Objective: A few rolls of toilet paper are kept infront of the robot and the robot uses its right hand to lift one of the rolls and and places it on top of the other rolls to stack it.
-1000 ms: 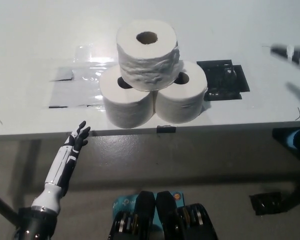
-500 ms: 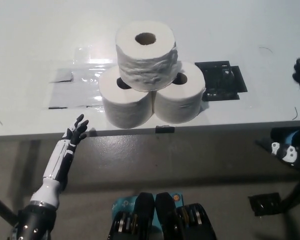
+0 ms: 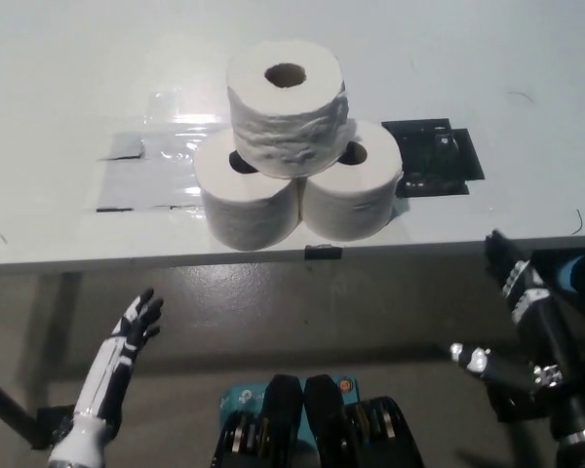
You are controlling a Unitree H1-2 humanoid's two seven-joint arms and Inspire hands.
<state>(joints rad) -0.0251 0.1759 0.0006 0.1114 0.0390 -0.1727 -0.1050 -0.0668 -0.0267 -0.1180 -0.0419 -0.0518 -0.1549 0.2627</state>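
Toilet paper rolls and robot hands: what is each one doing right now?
Top roll: upright, hole up, resting across the two rolls beneath.
Lower left roll: upright on the table, partly covered.
Lower right roll: upright on the table, touching its neighbour.
Left hand: open, empty, below the table edge.
Right hand: open, empty, low beside the table edge.
Black mat: flat on the table.

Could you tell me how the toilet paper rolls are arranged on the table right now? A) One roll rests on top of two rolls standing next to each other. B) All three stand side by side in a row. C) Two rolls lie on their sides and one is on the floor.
A: the top roll sits upright, straddling the left roll and the right roll near the table edge.
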